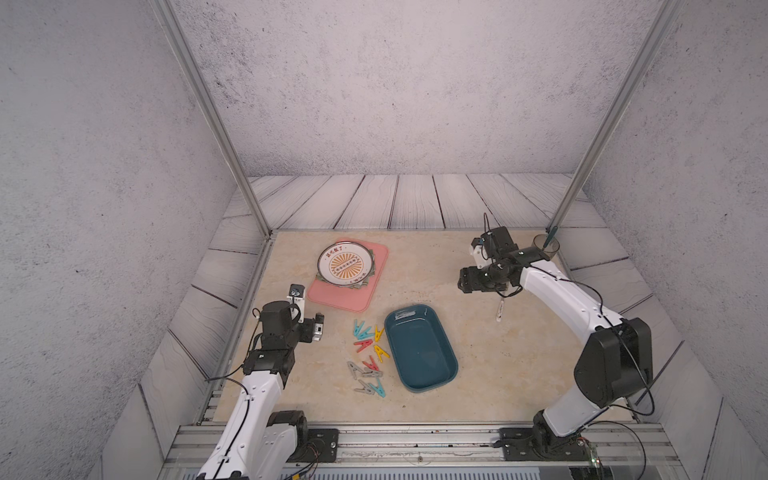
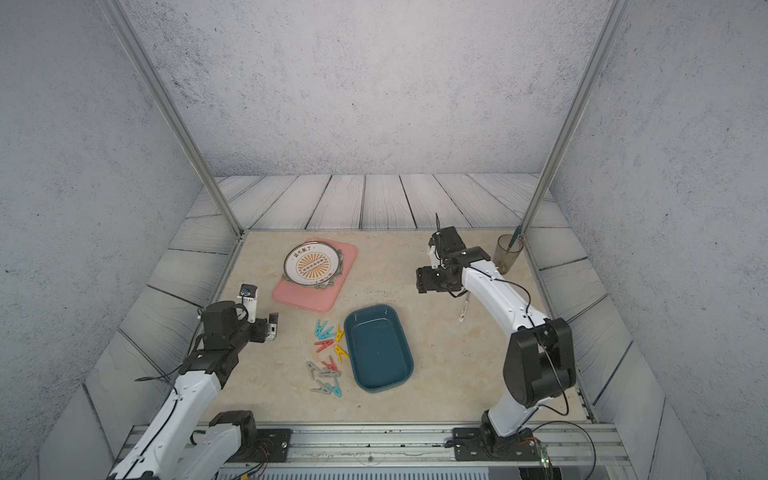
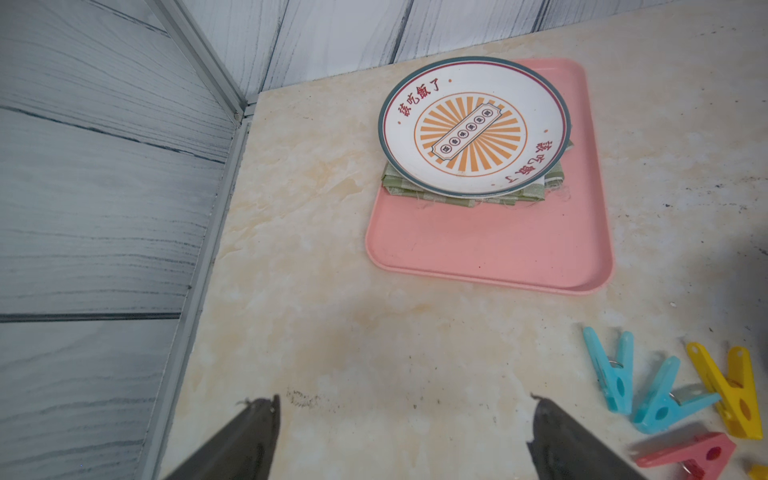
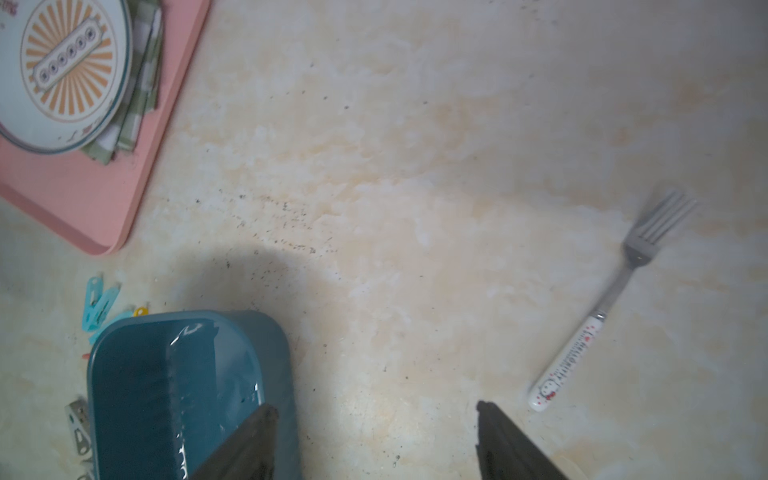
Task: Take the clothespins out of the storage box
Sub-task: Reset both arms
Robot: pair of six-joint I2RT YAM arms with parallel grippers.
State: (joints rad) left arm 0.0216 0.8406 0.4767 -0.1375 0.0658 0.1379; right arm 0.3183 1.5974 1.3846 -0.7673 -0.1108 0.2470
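Note:
The storage box [image 1: 422,353] [image 2: 378,353], a dark teal tray, sits mid-table with nothing visible inside it. Several clothespins [image 1: 368,357] [image 2: 328,357] in teal, red, yellow and grey lie on the table along its left side. My left gripper [image 1: 318,328] [image 3: 405,401] hovers left of the pegs, open and empty; teal clothespins [image 3: 615,374] and a yellow one [image 3: 731,395] show in the left wrist view. My right gripper [image 1: 463,280] [image 4: 376,407] is raised behind and right of the storage box [image 4: 274,345], open and empty.
A pink tray [image 1: 345,297] at the back left carries a plate [image 1: 345,262] on a folded green cloth. A fork [image 1: 500,309] [image 4: 598,316] lies right of the box. A clear cup [image 1: 547,246] with a pen stands at the back right corner.

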